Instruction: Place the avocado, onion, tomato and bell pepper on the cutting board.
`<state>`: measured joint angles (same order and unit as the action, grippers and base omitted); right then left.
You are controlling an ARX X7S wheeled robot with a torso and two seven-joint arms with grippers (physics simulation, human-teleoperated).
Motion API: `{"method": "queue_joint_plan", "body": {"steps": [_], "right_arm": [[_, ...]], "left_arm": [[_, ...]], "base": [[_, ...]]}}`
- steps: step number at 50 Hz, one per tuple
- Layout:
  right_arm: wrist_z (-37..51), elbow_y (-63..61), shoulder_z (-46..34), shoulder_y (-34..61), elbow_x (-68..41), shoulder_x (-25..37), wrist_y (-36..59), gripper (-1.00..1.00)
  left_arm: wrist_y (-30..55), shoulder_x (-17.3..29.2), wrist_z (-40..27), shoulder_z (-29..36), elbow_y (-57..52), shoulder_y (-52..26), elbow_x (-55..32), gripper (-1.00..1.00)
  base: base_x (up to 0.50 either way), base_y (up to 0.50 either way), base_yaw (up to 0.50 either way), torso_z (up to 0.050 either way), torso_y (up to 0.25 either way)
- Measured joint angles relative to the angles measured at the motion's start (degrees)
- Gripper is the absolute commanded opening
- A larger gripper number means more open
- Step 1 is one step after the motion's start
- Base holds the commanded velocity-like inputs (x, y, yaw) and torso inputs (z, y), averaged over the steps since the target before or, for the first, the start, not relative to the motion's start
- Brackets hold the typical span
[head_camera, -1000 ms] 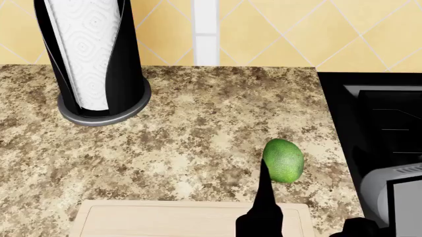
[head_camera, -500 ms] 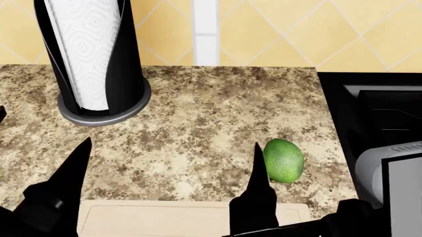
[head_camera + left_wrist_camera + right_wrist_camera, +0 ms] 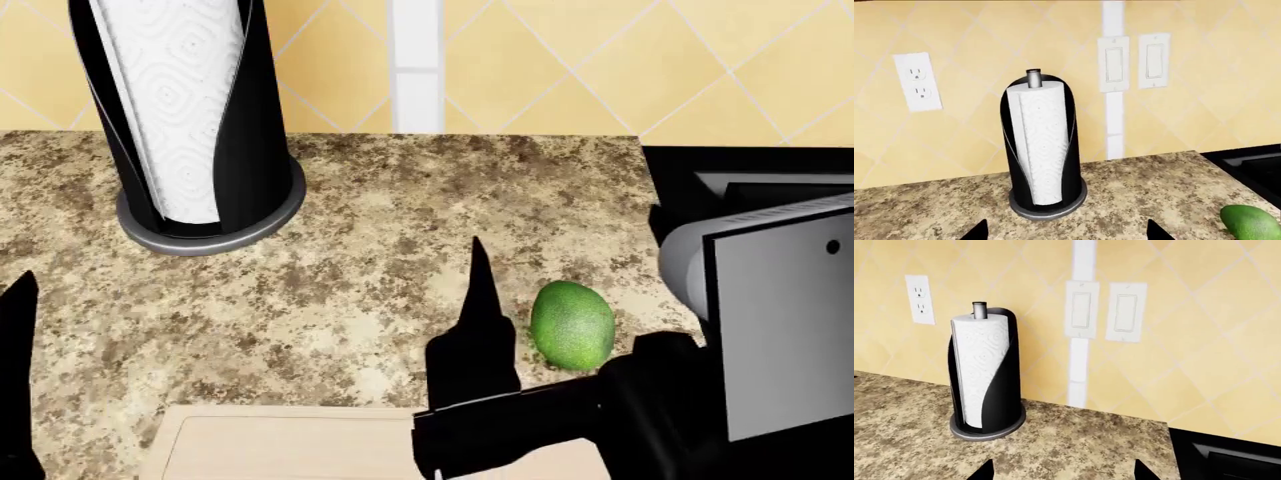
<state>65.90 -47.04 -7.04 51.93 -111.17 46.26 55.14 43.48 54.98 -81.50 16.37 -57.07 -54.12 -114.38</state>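
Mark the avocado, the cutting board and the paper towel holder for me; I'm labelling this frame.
avocado (image 3: pixel 573 325): head view, middle of its green skin.
cutting board (image 3: pixel 294 445): head view, bare wood of its top face.
paper towel holder (image 3: pixel 211 230): head view, front rim of its round base.

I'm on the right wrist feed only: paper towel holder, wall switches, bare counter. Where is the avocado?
Observer: The head view shows the avocado lying on the counter, just past the far right corner of the cutting board.
Operator: Is my right gripper touching it?
Observer: No. The right gripper is open, and the one finger visible from the head stands just left of the avocado, with a strip of counter between them.
Operator: Are any other vegetables around?
Observer: No view shows any. The left wrist view catches only the avocado.
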Motion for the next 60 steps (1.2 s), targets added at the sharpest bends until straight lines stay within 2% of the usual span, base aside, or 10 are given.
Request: {"method": "queue_joint_plan", "body": {"steps": [7,14,20,26,33,41,50,60], "right_arm": [[-2.45,0.51,0.03,-1.2,2.37,-1.0,0.53,1.0],[-3.97,0.66,-0.62,-1.75,3.94,-2.41,0.86,1.0],[-4.66,0.78,-1.37,-1.8,4.66,-3.41,1.05,1.0],[-5.19,0.93,-1.88,-1.69,4.84,-3.81,1.2,1.0],[-5.66,1.13,-2.07,-1.52,4.61,-3.61,1.28,1.0],[-6.05,1.1,-2.04,-1.54,4.18,-3.21,1.2,1.0],[-5.82,0.8,-2.19,-1.51,3.35,-2.84,0.92,1.0],[-5.42,0.58,-2.63,-1.29,2.62,-2.8,0.63,1.0]], "left_arm": [[7.27,-1.6,-4.83,-16.27,-1.05,11.53,-9.21,1.0],[15.03,-3.83,-7.23,-36.32,-1.57,25.17,-18.72,1.0],[23.63,-9.2,-8.31,-53.79,-1.79,37.14,-26.28,1.0],[31.53,-15.98,-8.5,-66.23,-1.92,45.68,-31.76,1.0],[38.41,-22.64,-8.5,-74.07,-2.01,51.76,-34.95,1.0],[42.43,-27.11,-8.5,-78.33,-2.05,56.06,-36.37,1.0],[44.38,-29.15,-8.5,-83.04,-2.08,60.22,-38.15,1.0],[45.22,-28.71,-8.5,-91.7,-2.08,65.25,-43.08,1.0]], "base": [[0.0,0.0,0.0,0.0,0.0],[0.0,0.0,0.0,0.0,0.0],[0.0,0.0,0.0,0.0,0.0],[0.0,0.0,0.0,0.0,0.0],[0.0,0.0,0.0,0.0,0.0],[0.0,0.0,0.0,0.0,0.0],[0.0,0.0,0.0,0.0,0.0],[0.0,0.0,0.0,0.0,0.0]]}}
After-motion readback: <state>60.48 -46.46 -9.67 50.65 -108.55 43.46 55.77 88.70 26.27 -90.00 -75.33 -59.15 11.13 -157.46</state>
